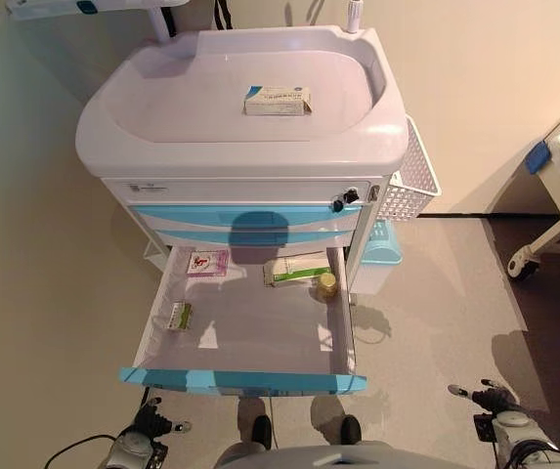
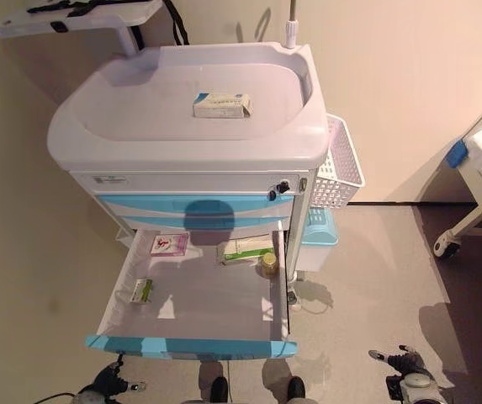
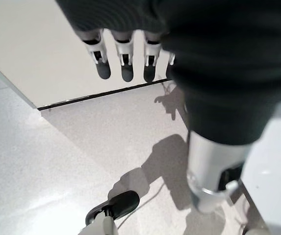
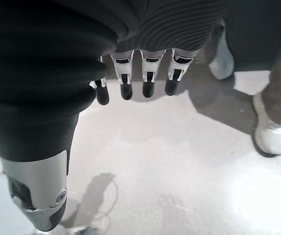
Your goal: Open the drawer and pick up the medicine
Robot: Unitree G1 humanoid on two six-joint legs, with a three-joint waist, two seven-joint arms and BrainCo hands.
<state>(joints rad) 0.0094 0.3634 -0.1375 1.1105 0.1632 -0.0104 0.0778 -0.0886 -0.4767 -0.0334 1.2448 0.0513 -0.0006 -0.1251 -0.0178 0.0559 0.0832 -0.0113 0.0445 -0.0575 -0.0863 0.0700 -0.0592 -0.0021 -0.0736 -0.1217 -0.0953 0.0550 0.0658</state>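
A: Where is the medicine?
B: A medicine box point(image 1: 296, 269) lies in the open drawer point(image 1: 245, 379), reachable from above.
A: Hands?
B: Left robot hand point(image 3: 125, 58) and right robot hand point(image 4: 140, 73) hang low, fingers straight, empty.

One cart point(image 1: 250, 147) stands at the frame's centre, with one drawer point(image 1: 245, 376) pulled open. Inside it lie four things: one pink-printed packet point(image 1: 207, 262), one green-and-white box point(image 1: 297, 270), one small jar point(image 1: 327, 284) and one green-marked sachet point(image 1: 180, 316). One more box point(image 1: 278, 101) sits on the cart top. One white basket point(image 1: 412, 176) and one blue bin point(image 1: 380, 249) hang at its right.
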